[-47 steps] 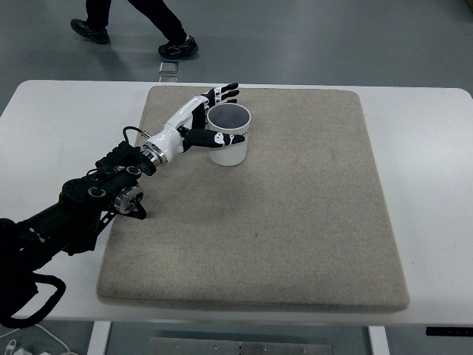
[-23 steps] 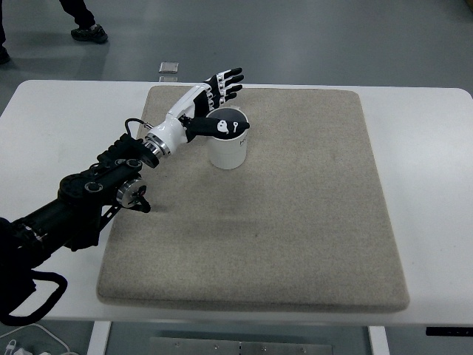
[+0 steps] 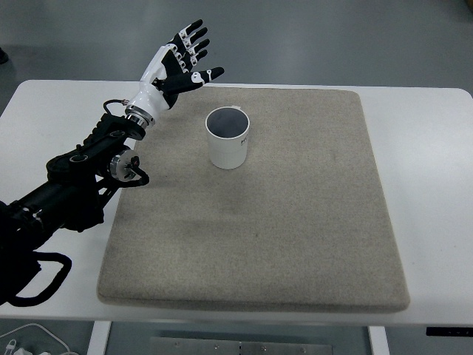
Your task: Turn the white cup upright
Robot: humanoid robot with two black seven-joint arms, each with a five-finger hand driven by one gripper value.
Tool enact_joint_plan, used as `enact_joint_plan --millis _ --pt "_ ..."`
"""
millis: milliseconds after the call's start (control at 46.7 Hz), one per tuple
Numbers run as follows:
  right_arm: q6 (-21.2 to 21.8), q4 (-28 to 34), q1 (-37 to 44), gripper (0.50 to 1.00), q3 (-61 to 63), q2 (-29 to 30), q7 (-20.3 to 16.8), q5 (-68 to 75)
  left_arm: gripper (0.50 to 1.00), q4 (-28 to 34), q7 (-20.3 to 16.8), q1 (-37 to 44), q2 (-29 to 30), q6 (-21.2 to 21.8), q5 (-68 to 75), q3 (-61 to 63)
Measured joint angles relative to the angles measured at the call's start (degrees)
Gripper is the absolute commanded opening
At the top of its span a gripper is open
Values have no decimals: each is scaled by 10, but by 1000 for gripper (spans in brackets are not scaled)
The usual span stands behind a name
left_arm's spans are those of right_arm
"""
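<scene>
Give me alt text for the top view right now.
A white cup stands upright, mouth up, on a beige mat covering a white table. The robot's left hand, fingers spread and empty, is raised apart from the cup.

Even, diffuse overhead light; bright overall, no hard highlights. White table (image 3: 432,192) nearly washes out at the edges but holds no real glare. Beige mat (image 3: 295,222) shows soft texture, slightly grainy. White cup (image 3: 228,138) casts only a faint shadow at its base (interior reads dark). Left hand (image 3: 176,66) is sharp, without motion blur. Floor dimmer, grey.
</scene>
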Motion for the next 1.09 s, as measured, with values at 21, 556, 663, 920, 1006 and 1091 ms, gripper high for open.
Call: enact_joint_plan --millis 21,556,663,920,1006,1091 --pt "0 0 0 930 0 0 0 0 996 3 0 -2 0 0 -3 -2" --pt "-1 0 0 930 0 0 -2 0 992 12 40 -17 4 16 -228 -11" --pt "-1 0 0 930 0 0 -2 0 992 14 110 -18 4 19 -261 -11" --pt "0 0 0 930 0 0 -3 0 996 26 223 -32 4 33 -303 -12" --pt "0 0 0 930 0 0 -3 0 996 39 259 -35 4 34 -324 -14" --pt "0 0 0 930 0 0 -3 0 996 58 279 -39 6 28 -346 -18"
